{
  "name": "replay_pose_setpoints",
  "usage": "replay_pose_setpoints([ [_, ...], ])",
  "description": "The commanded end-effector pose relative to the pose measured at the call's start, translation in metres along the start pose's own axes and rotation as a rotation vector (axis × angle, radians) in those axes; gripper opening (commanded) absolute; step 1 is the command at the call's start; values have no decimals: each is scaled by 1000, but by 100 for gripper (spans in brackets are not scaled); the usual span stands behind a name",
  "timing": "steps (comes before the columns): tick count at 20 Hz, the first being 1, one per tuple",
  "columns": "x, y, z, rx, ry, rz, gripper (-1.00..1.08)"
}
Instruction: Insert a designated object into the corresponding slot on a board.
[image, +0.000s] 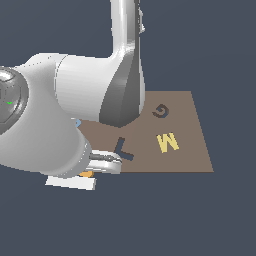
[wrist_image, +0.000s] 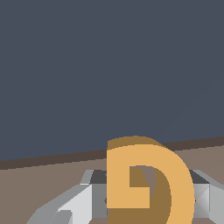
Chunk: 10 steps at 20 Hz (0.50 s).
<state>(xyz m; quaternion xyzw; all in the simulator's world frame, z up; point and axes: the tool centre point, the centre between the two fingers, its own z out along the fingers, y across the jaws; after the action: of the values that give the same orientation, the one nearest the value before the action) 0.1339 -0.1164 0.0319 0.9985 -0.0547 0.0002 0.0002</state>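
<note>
The orange letter G (wrist_image: 177, 183) fills the near part of the wrist view, held between two grey fingers (wrist_image: 74, 203), so my gripper (wrist_image: 151, 197) is shut on it. In the exterior view only a sliver of the G (image: 86, 174) shows under the arm, where the gripper (image: 88, 173) hangs near the corner of the tan-brown board (image: 192, 155) at the exterior view's left. The dark brown G-shaped slot (image: 160, 111) lies on the far part of the board, well to the exterior view's right of the gripper. Most of the hand is hidden behind the arm.
A yellow M (image: 167, 142) lies on the board below the slot. A dark navy L shape (image: 123, 149) sits close to the gripper. A light blue bit (image: 77, 122) peeks out behind the arm. The bulky white arm link (image: 95, 90) blocks the board's left part.
</note>
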Motion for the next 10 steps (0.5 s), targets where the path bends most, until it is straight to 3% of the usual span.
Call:
replay_pose_setpoints([
  [1,7,-13,-1,0,1,-93,-100],
  [10,19,-60,-2,0,1,-400,-100],
])
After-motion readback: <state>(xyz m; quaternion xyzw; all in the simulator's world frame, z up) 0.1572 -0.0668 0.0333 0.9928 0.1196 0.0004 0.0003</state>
